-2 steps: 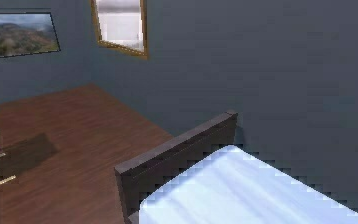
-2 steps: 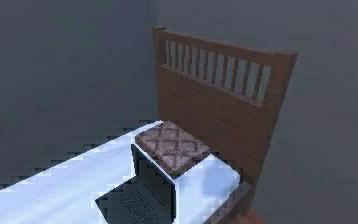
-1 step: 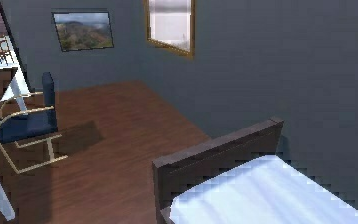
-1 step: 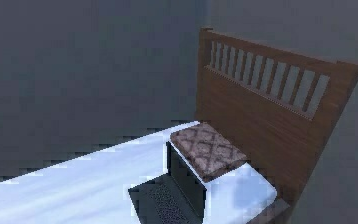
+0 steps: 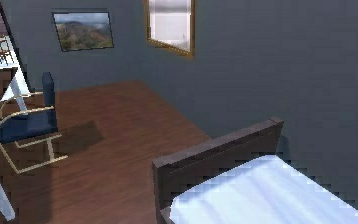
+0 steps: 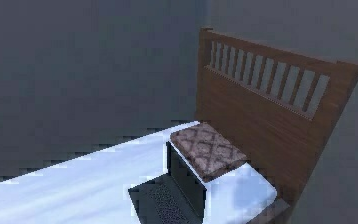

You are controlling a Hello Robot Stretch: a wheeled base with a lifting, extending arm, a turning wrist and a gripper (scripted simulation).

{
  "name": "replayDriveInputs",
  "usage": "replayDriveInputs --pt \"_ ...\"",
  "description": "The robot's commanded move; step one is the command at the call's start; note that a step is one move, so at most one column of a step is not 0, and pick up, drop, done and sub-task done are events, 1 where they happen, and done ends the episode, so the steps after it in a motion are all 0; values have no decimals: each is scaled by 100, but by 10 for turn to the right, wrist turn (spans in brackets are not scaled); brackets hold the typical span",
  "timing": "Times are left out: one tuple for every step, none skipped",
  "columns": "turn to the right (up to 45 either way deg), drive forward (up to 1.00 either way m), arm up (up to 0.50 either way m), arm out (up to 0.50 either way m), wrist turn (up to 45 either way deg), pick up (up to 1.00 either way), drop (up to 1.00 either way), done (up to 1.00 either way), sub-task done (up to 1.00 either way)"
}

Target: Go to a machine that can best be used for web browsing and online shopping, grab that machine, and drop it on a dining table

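Laptop [image 6: 184, 178], as best the dark upright slab could be named, stood on the pale-covered bed [image 6: 77, 185] near its head. Wooden floor [image 5: 117, 130] spread across the forward view. A slatted wooden headboard [image 6: 277, 90] rose behind the bed. A blue chair [image 5: 32, 125] stood on the floor, with a window [image 5: 170, 25] and a framed landscape picture [image 5: 83, 30] on the walls. A patterned pillow [image 6: 212, 150] lay just beside the slab. The gripper's state could not be told.

bed [image 5: 267, 190]: cut by the forward view's bottom edge
window [image 5: 170, 22]: top cut off
dark shape [image 6: 184, 178]: I can't identify it
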Motion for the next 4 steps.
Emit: replayDriveInputs --pt "0 0 4 0 0 0 0 0 0" --pt "0 0 0 16 0 0 0 0 0" --pt "0 0 0 0 450 0 0 0 0" --pt "0 0 0 0 450 0 0 0 0"
